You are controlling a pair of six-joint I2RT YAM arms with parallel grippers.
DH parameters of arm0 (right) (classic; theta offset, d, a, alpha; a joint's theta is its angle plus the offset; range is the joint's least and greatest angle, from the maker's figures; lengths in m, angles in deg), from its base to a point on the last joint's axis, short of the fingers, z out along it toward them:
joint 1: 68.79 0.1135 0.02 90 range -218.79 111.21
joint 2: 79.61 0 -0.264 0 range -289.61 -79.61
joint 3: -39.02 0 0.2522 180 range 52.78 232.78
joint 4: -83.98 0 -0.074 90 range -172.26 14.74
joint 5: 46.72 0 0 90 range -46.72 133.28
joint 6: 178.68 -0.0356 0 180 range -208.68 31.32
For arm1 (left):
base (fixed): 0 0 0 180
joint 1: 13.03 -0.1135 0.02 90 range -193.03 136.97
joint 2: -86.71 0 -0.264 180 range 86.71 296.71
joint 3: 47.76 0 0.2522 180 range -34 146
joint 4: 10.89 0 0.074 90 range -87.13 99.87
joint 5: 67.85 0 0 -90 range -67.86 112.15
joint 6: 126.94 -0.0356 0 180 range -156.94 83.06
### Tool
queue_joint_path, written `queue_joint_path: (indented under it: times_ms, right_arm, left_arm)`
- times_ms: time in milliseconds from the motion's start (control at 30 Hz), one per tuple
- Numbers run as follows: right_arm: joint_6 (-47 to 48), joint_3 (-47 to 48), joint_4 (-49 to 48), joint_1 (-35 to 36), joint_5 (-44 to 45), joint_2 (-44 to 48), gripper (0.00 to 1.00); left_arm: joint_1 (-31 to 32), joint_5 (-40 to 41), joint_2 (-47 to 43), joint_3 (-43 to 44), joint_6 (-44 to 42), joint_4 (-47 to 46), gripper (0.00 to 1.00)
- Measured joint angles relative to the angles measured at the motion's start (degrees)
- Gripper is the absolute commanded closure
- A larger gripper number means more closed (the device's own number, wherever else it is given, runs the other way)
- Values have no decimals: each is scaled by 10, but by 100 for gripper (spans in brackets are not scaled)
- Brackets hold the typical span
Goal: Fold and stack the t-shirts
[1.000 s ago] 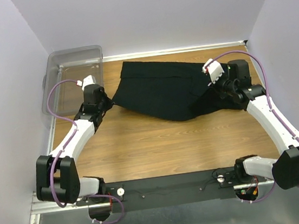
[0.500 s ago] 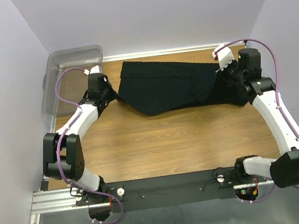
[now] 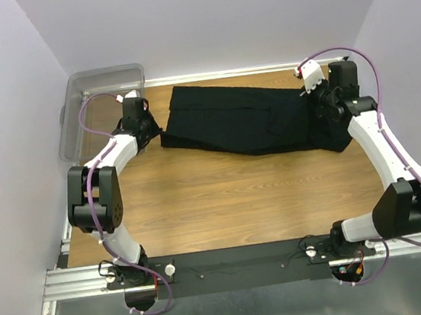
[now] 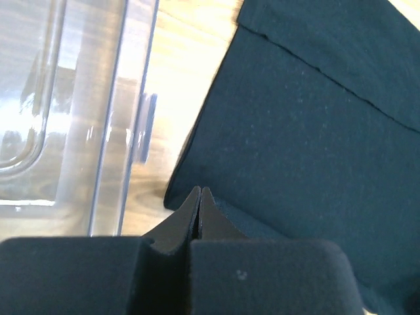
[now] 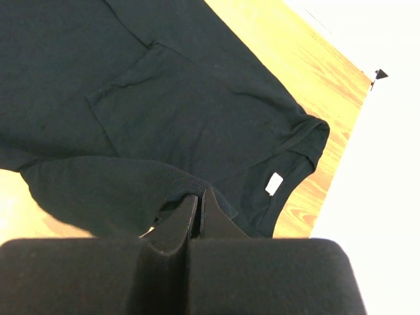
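Overhead, one black shirt (image 3: pixel 245 122) lies across the far half of the bench (image 3: pixel 230 193), pulled into a longer, flatter band than a second ago, when its near edge sagged toward the middle. Both arms have moved toward the far side since then. The left hand (image 3: pixel 149 128) is at the shirt's left corner, just beside the one clear bin (image 3: pixel 87 88). The right hand (image 3: pixel 319 106) is at the shirt's right end. Two arms, one shirt and one bin are all that show.

From the left wrist, the left hand (image 4: pixel 199 197) has its fingers pressed together, pinching the shirt (image 4: pixel 295 131) at its corner edge. The bin (image 4: pixel 98 98) stands just to the side, with a strip of bare bench (image 4: pixel 177 79) between.

From the right wrist, the right hand (image 5: pixel 199 200) is likewise closed tight, with a fold of shirt (image 5: pixel 164 98) bunched up into its tips. One white tag (image 5: pixel 273 184) shows at the neckline, near the bench's far corner (image 5: pixel 295 59).
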Motion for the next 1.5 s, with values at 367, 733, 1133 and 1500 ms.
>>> queue_joint_path:
  times_ms: [367, 733, 1133, 1500]
  right_arm:
    - [-2, 44, -8, -11, 0, -38, 99]
    - [-2, 70, -15, -16, 7, -87, 99]
    - [-2, 83, -24, -22, 22, -129, 99]
    - [-2, 93, -30, -22, 33, -140, 99]
  left_arm:
    - [0, 1, 86, 89, -5, 26, 100]
    - [0, 2, 148, 161, -19, 63, 100]
    - [0, 2, 219, 246, -33, 91, 100]
    - [0, 2, 241, 281, -41, 106, 100]
